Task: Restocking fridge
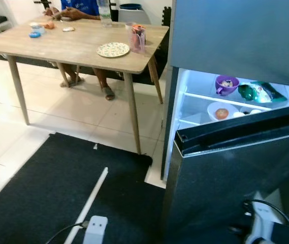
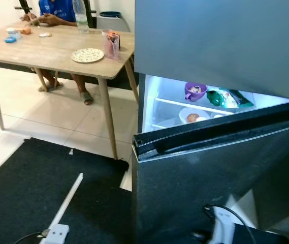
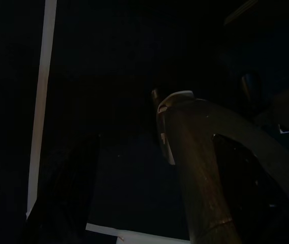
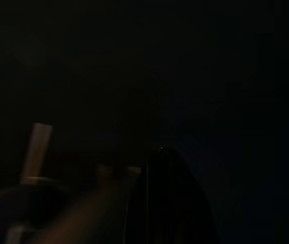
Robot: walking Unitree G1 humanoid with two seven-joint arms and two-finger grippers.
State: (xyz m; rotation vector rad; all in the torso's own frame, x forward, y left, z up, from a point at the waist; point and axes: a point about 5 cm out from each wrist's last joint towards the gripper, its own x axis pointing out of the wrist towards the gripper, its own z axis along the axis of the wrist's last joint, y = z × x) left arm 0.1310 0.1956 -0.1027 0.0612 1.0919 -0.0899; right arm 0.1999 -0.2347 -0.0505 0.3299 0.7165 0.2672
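Observation:
The dark grey fridge (image 1: 235, 35) stands at the right with its lower door (image 1: 235, 173) swung partly open. Light shines from inside. On the upper shelf (image 1: 220, 99) sit a purple bowl (image 1: 226, 84) and a green packet (image 1: 256, 92). Below them is a white bowl (image 1: 220, 112) holding something orange, beside two small white things. My left arm (image 1: 96, 226) and right arm (image 1: 258, 223) hang low and idle. The left gripper (image 3: 185, 132) is dimly seen over the dark mat. The right wrist view is nearly black.
A wooden table (image 1: 58, 46) stands left of the fridge with a patterned plate (image 1: 113, 49), a pink jug (image 1: 136, 38), a clear bottle (image 1: 104, 12) and small items. A person (image 1: 75, 10) sits behind it. A black mat (image 1: 42, 193) with white tape covers the floor.

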